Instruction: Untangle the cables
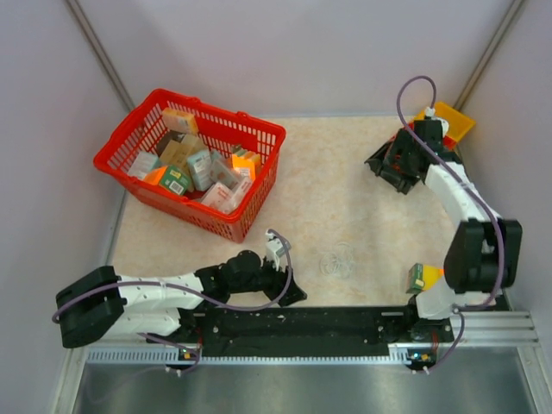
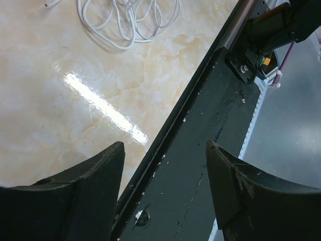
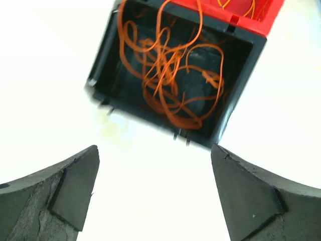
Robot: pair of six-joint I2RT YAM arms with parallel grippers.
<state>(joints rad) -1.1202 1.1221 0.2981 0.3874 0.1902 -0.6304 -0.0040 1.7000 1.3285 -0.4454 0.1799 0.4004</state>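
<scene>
Cables (image 3: 168, 65) in bin (image 3: 239, 95) | R jaws apart at rim | white cable (image 1: 336, 261) on table (image 1: 345, 164)

Cables (image 3: 165, 65) lie in a bin (image 3: 241, 85); a basket (image 1: 177, 207) stands on the table's (image 1: 345, 190) left.

We see a red mesh basket (image 1: 254, 185) w/ boxes (image 1: 194, 164) in tan, green, orange & white. The tabletop (image 1: 345, 181) is beige w/ a cream-and-peach marble pattern. The white cables (image 2: 125, 25) read pale on it. The orange cables (image 3: 170, 70) are bright vs. a black bin (image 3: 239, 85) that has a red part (image 3: 220, 10). The left arm (image 1: 151, 297) & right arm (image 1: 453, 185) have white shells, black joints & purple-grey wiring. The left gripper (image 2: 165, 145) & right gripper (image 3: 154, 147) are matte black. The tray (image 1: 457, 121) is yellow.
</scene>
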